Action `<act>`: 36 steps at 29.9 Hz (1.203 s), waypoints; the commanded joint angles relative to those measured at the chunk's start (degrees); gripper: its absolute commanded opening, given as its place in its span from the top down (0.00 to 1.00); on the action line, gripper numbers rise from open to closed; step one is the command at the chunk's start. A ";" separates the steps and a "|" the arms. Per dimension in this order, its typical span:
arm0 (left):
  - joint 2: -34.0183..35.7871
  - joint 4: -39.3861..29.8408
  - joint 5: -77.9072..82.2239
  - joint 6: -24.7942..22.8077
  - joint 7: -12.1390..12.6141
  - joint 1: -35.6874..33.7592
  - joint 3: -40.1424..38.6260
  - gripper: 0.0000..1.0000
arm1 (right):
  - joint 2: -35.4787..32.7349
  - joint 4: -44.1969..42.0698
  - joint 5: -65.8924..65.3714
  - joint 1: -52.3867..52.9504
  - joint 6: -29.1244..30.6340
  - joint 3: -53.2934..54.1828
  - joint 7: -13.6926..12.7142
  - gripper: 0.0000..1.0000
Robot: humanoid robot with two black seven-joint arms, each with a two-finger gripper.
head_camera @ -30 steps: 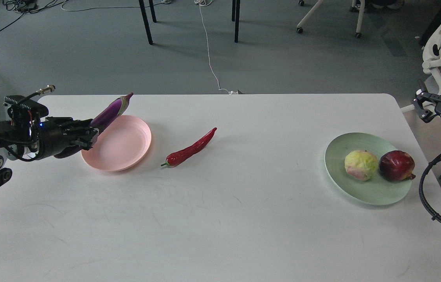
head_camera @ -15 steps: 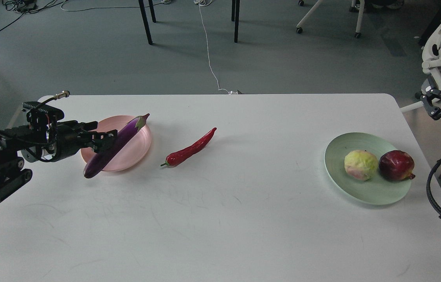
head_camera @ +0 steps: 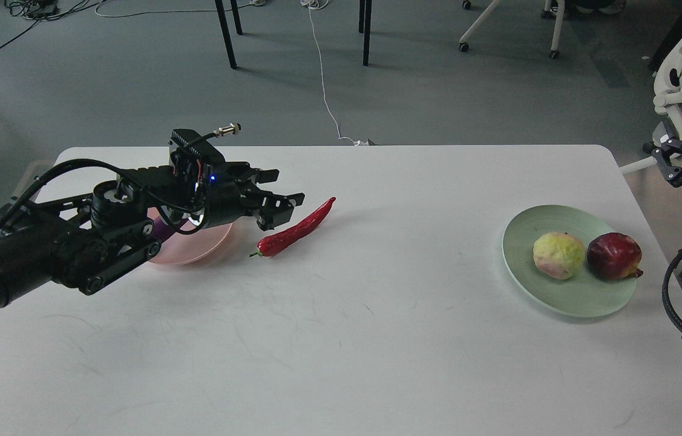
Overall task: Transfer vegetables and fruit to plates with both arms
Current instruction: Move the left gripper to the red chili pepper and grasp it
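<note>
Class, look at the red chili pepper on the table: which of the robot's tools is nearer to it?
Left. The left tool hovers open just left of the chili pepper; the right tool sits far off beyond the table's right edge.

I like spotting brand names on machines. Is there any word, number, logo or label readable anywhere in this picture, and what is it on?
None can be read.
Left gripper: black housing with a small blue light, no legible marking.
Right gripper: faint pale marks on the black cylinder behind it, too small and blurred to read.
Pink plate, green plate, chili pepper, pomegranate, yellow-green fruit, table: no text.
</note>
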 commanded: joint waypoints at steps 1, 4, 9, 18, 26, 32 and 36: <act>-3.42 0.71 3.17 1.36 0.42 0.91 4.38 0.29 | -0.47 -0.09 0.00 -0.01 -0.01 0.00 -0.01 0.01; -4.66 3.42 3.17 1.99 0.68 1.53 6.84 0.30 | -0.99 0.00 0.00 -0.01 -0.01 0.00 0.08 0.01; -5.62 8.79 3.08 2.07 0.51 2.41 8.08 0.39 | -0.99 0.00 0.00 -0.18 -0.01 0.08 0.52 0.01; -5.45 9.06 2.65 2.16 0.68 2.58 7.99 0.54 | -0.82 0.17 0.00 -0.18 -0.01 0.08 0.52 0.01; -5.01 8.80 -0.60 2.95 0.59 1.88 7.11 0.54 | -0.82 0.08 0.00 -0.10 0.08 0.00 0.52 0.01; -4.57 8.88 -4.56 2.95 0.24 0.74 7.64 0.54 | -0.55 0.17 0.00 -0.18 0.34 -0.09 0.52 0.01; -4.57 10.11 -4.83 2.95 0.24 1.70 7.91 0.54 | -0.38 0.26 0.00 -0.10 0.34 -0.01 0.52 0.01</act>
